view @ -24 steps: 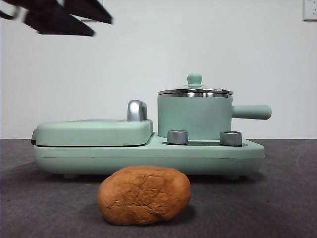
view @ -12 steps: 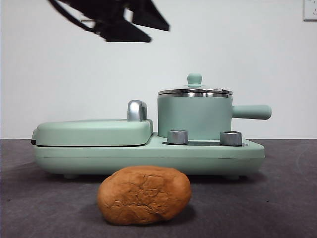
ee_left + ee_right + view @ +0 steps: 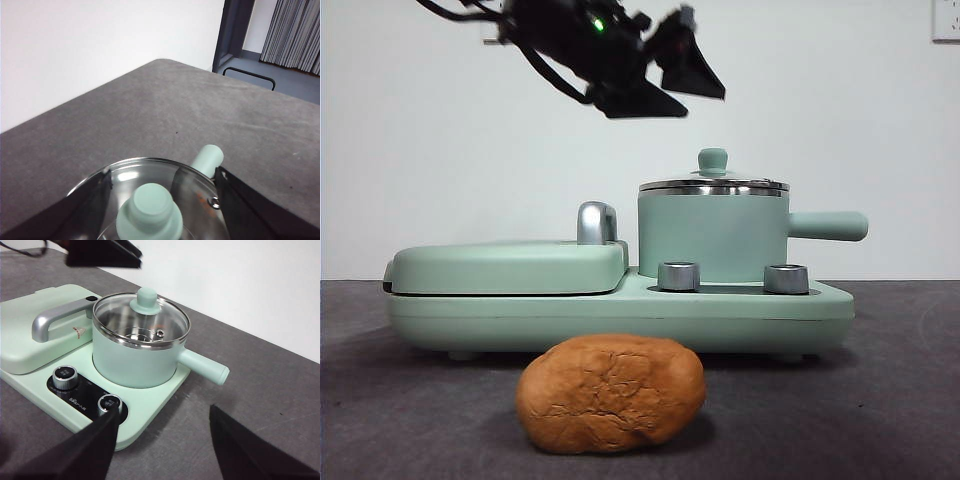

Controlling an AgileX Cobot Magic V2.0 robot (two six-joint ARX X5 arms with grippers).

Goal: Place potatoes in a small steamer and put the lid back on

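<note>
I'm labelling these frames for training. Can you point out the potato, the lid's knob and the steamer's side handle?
potato (image 3: 610, 392): front view, middle of its cracked skin.
lid's knob (image 3: 145, 300): right wrist view, top of the green knob.
steamer's side handle (image 3: 828, 226): front view, mid-length of the straight handle.

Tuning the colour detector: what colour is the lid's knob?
Mint green, same as the pot. The knob on the lid shows best in the right wrist view.

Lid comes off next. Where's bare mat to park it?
Bare mat lies beyond the steamer's side handle, and more flanks the potato in front of the cooker base. It is crowded above the lid, where the left end effector hangs open, and on the griddle cover side.
</note>
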